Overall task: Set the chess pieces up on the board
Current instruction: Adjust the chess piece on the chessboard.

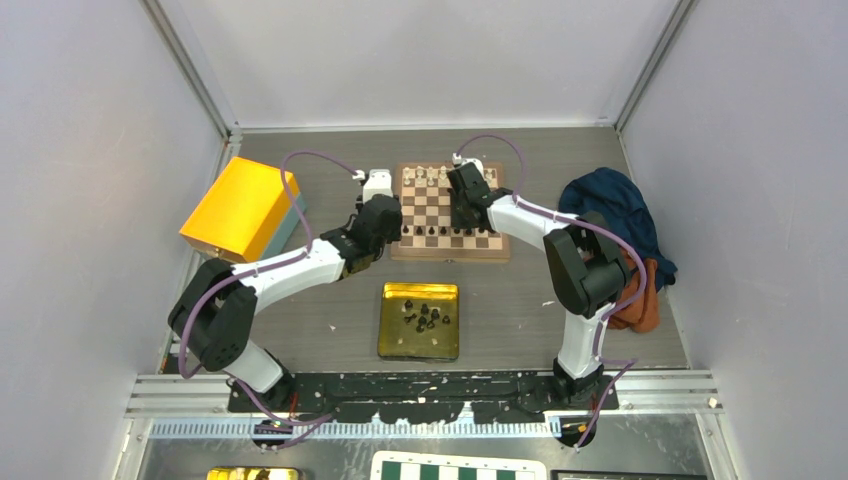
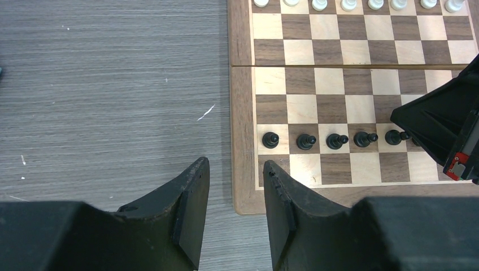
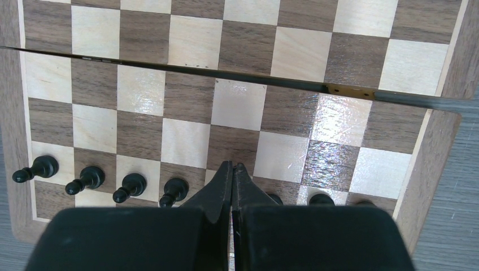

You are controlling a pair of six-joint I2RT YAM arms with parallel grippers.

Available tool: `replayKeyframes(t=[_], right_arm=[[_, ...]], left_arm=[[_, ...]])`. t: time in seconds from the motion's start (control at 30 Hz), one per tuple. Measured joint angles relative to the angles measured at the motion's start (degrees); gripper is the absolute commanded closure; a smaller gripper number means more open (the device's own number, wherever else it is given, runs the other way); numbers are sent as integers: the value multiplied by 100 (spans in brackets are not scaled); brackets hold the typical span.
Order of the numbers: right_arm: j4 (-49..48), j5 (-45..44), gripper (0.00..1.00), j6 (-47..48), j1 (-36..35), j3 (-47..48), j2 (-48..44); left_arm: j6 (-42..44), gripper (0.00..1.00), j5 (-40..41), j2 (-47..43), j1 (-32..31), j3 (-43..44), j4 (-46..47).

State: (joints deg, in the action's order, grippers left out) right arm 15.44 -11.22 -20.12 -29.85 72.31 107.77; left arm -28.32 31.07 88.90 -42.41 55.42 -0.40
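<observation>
The wooden board [image 1: 449,256] lies at the back centre. Cream-white chess pieces [image 1: 432,175] line its far edge and also show in the left wrist view [image 2: 319,4]. Black pawns [image 2: 270,139] stand in a row near its front edge and also show in the right wrist view [image 3: 38,167]. My left gripper [image 2: 234,166] is open and empty, over the board's near left corner [image 2: 240,192]. It shows in the top view too [image 1: 385,228]. My right gripper [image 3: 233,166] is shut above the pawn row, towards the right side [image 1: 465,205]. It hides some pawns.
A gold tray [image 1: 395,300] in front of the board holds several loose black pieces [image 1: 422,317]. A yellow box [image 1: 240,205] stands at the left. A blue cloth [image 1: 610,205] and an orange cloth [image 1: 645,300] lie at the right. A green-and-white board [image 1: 460,468] is at the bottom edge.
</observation>
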Motion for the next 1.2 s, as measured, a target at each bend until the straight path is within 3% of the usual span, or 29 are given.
replayKeyframes(t=[0.73,0.87,0.97,1.07,1.2], right_arm=[[44,-61,98,151,0,199,0],[48,-116,90,223,0,345,-2],[66,-166,73,267,0,404,-28],[155,-201,63,321,-2,396,-153],[201,-245,58,350,-37,221,-636]], left_arm=[[2,58,2,0,-2,-20,15],[15,55,24,0,0,-17,11],[37,40,42,-2,-2,-17,-4],[35,29,35,-35,-2,-17,-63],[-17,23,-81,-267,-2,-74,-179]])
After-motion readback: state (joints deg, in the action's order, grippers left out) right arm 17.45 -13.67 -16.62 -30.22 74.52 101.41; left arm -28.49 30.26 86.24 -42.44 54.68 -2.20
